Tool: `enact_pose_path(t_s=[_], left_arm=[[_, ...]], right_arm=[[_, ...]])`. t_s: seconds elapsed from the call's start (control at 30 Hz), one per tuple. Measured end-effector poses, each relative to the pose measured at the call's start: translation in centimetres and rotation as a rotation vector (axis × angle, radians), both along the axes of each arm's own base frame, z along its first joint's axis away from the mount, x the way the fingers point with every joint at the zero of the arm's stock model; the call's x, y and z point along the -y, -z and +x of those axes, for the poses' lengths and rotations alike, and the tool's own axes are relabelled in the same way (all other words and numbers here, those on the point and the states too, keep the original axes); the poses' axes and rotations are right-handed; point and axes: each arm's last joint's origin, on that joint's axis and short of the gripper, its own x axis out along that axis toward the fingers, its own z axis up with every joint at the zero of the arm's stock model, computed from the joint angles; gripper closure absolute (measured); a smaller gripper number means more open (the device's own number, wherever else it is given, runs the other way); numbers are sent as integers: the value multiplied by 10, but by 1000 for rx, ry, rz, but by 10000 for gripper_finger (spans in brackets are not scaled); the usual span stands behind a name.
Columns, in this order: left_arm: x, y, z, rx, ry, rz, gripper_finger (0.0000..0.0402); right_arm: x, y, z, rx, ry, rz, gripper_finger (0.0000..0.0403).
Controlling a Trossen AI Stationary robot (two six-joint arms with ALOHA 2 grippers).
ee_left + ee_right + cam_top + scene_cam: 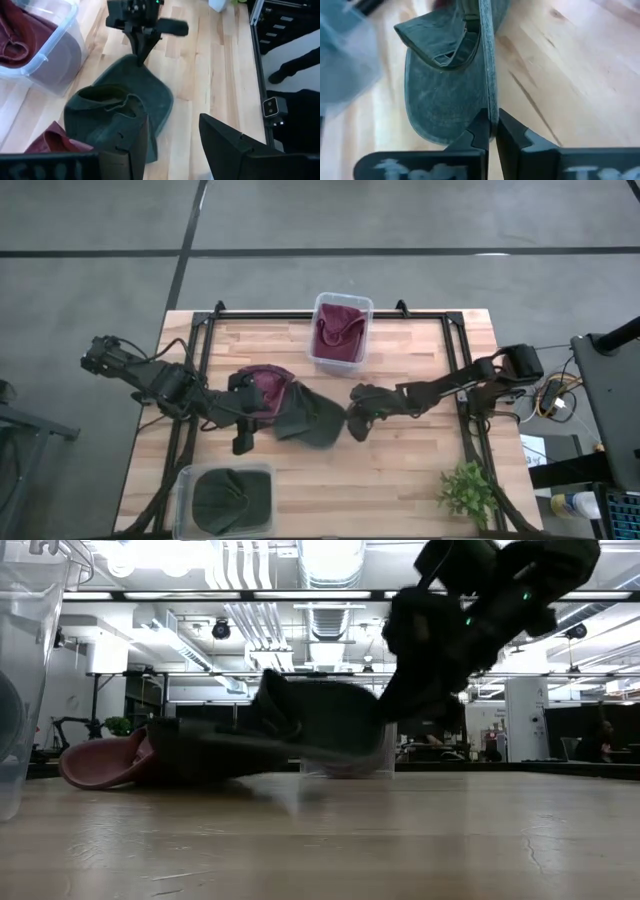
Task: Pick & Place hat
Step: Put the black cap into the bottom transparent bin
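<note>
Surroundings: a clear bin stands at the middle of the table's far edge, holding a maroon hat.
Second bin: a clear bin sits at the table's near edge, left of centre, with a dark green hat inside.
Plant: a small green plant stands near the table's near right corner, well apart from the work.
Table: light wood table with a black frame along its sides.
Obstruction: a maroon cap lies touching the left side of the task hat, partly under it; the left arm's wrist covers part of it in the high view.
Task hat position: the green hat lies near the table's centre, between the two grippers.
Right gripper: the right gripper is clamped on the edge of the hat's brim, fingers pressed together with the brim between them.
Left gripper: the left gripper sits just left of the hat, fingers spread apart, both fingers well above the hat.
Hat appearance: faded dark green fabric, crown crumpled and open side up, brim flat and tilted off the wood at the gripped end.
</note>
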Motion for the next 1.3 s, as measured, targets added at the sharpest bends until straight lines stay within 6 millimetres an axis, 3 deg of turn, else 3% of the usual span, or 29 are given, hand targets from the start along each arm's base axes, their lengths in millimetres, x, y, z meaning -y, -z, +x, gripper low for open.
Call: enact_pose_path(t_s=[0.47,0.77,0.93,1.1,1.3], left_arm=[[-6,-10,9,106,28,44,234],[-27,-39,11,183,-9,-28,234],[-35,-48,14,200,-15,-66,234],[-32,-49,32,165,36,-94,234],[-30,-58,50,51,50,-48,234]], right_arm=[[-8,-65,-31,145,-138,-28,391],[-11,-76,-37,185,-174,-5,391],[-20,-77,-28,174,-193,5,391],[-34,-97,-5,205,-271,-12,391],[-42,-113,25,43,-305,-91,391]])
